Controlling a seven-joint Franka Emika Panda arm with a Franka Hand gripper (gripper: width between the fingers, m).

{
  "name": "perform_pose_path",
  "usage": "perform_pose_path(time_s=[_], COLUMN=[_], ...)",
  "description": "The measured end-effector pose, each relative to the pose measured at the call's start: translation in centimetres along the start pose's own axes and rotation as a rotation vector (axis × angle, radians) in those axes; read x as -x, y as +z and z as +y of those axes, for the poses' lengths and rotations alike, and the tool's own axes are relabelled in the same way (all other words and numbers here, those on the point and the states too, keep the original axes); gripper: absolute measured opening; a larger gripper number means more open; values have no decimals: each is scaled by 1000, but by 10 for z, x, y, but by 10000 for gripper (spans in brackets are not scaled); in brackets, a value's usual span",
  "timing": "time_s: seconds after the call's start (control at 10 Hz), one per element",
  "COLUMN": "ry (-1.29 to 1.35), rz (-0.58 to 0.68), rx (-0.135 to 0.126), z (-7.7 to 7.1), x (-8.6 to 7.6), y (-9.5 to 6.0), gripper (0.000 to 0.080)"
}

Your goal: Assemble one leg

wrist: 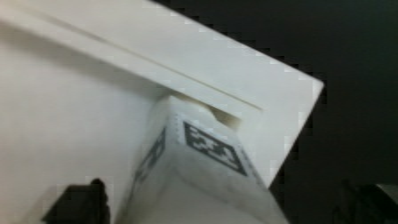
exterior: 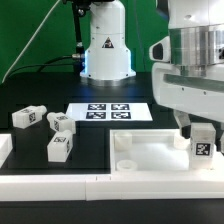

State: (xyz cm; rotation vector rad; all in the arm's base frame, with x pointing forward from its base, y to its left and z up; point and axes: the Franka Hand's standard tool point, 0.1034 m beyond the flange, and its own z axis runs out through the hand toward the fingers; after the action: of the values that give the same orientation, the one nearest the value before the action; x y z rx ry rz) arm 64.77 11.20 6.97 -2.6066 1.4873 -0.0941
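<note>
My gripper [exterior: 200, 128] is open around a leg [exterior: 202, 142], a small white block with a square marker on its side. The leg stands upright in the front right corner of the large white tray-like piece [exterior: 150, 152]. In the wrist view the leg [wrist: 196, 160] stands between my dark fingers [wrist: 80, 202], its far end at the tray's inner corner [wrist: 125, 90]. It touches the tray. Three more legs lie on the black table at the exterior view's left: one [exterior: 27, 117], a second [exterior: 62, 123] and a third [exterior: 60, 147].
The marker board [exterior: 110, 111] lies flat behind the tray. The arm's white base [exterior: 105, 45] stands at the back. A raised white rim [exterior: 50, 185] runs along the table's front edge.
</note>
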Motion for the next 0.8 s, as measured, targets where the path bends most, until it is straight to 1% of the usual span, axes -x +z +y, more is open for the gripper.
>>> perform_pose_path(time_s=[0.1, 0.3, 0.4, 0.5, 0.6, 0.7, 0.8], ry=[-58, -177, -254, -489, -748, -892, -864], rz=[0, 1, 4, 22, 26, 19, 18], rx=[1, 1, 9, 45, 44, 43, 42], z=[1, 1, 1, 0, -5, -2, -2], x=[-1, -1, -1, 2, 1, -5, -6], y=[0, 0, 1, 0, -3, -2, -2], gripper=[647, 649, 649, 649, 649, 649, 649])
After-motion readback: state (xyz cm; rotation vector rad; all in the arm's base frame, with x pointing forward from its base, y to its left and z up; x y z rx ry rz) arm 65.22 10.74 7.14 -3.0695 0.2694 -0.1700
